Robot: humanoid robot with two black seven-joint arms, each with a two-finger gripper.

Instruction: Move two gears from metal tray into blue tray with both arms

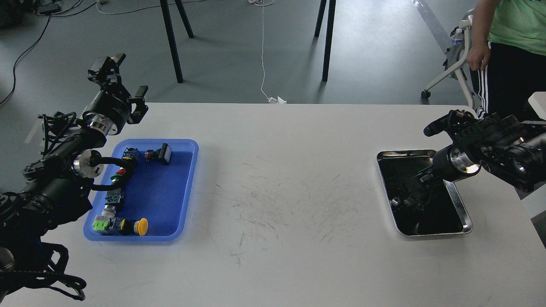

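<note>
Even, diffuse overhead lighting; image sharp throughout. Soft shadows fall beneath the chair legs (pixel 172 42) on the floor. The metal tray (pixel 465 213) has a bright glinting rim and a dark, mirror-like interior. White table (pixel 273 192) evenly lit.

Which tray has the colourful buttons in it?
The blue tray, on the left by the left gripper. It holds the push-buttons. The metal tray on the right shows a small shiny gear in its dark inside, with the right gripper reaching in.
</note>
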